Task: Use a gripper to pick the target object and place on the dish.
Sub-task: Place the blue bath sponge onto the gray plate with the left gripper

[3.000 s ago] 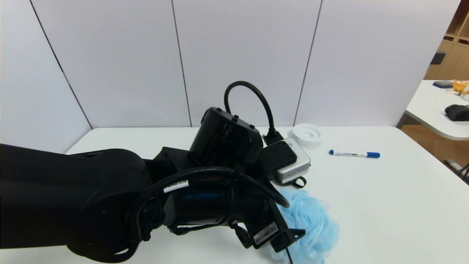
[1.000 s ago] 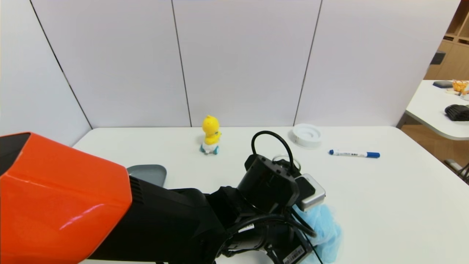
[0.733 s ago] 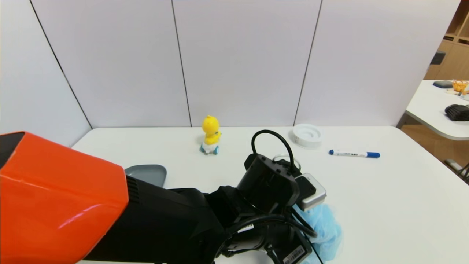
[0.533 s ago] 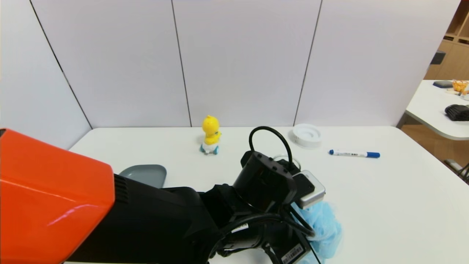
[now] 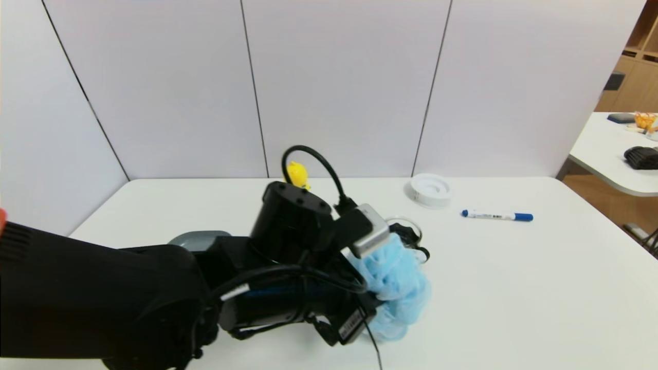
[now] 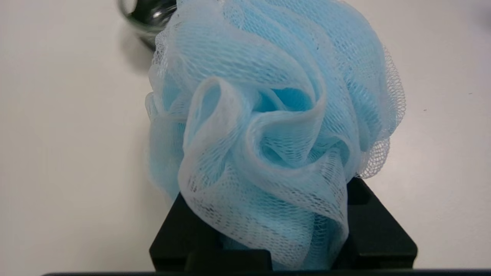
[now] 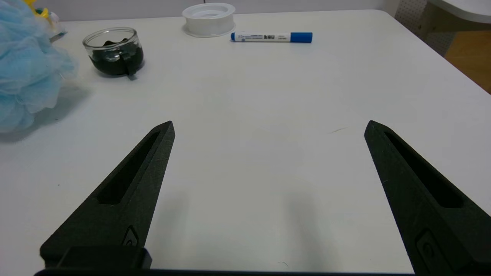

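The light blue mesh pouf (image 5: 398,280) is held in my left gripper (image 6: 282,226), which is shut on it. In the left wrist view the pouf (image 6: 268,122) fills most of the picture and covers the fingertips; only the black finger bases (image 6: 379,234) show. The pouf is at mid-table, right of the dark grey dish (image 5: 195,238), and my left arm hides most of the dish. My right gripper (image 7: 268,126) is open and empty, low over bare table, with the pouf (image 7: 27,73) farther off to its side.
A glass cup with a black handle (image 5: 408,231) (image 7: 114,50) stands just behind the pouf. The yellow duck (image 5: 296,173) is half hidden behind the left wrist cable. A white ring disc (image 5: 431,189) and a blue-capped marker (image 5: 497,216) lie at the back right.
My left gripper has carried the pouf up and to the left, away from the table's front edge and toward the dish. The left arm now hides most of the duck and dish.
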{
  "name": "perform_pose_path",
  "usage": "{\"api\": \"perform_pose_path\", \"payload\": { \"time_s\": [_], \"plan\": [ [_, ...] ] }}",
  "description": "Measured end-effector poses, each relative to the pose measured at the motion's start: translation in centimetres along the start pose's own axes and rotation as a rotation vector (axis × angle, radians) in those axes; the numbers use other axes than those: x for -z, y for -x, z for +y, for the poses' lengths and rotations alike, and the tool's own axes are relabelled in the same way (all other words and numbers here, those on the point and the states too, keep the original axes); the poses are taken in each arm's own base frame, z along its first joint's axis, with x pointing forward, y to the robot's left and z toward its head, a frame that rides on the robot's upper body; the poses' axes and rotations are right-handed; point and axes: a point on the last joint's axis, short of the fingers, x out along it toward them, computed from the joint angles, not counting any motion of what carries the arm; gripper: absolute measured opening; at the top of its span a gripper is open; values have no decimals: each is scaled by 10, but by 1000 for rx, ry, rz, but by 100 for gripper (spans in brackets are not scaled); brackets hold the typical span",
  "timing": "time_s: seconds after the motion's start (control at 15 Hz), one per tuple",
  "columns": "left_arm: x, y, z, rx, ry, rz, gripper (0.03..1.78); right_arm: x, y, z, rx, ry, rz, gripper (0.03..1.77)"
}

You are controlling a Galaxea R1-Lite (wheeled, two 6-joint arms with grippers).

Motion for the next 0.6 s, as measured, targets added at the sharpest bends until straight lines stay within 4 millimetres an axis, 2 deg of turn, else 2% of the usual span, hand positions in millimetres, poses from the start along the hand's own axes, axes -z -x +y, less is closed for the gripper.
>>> {"api": "perform_pose_path", "payload": {
  "time_s": [0.33, 0.6],
  "plan": [
    [24, 77, 62, -266, 113, -22, 67, 0, 0, 0, -1, 0, 0, 171],
    [50, 127, 96, -488, 218, -24, 66, 0, 0, 0, 0, 0, 0, 171]
  ]
}}
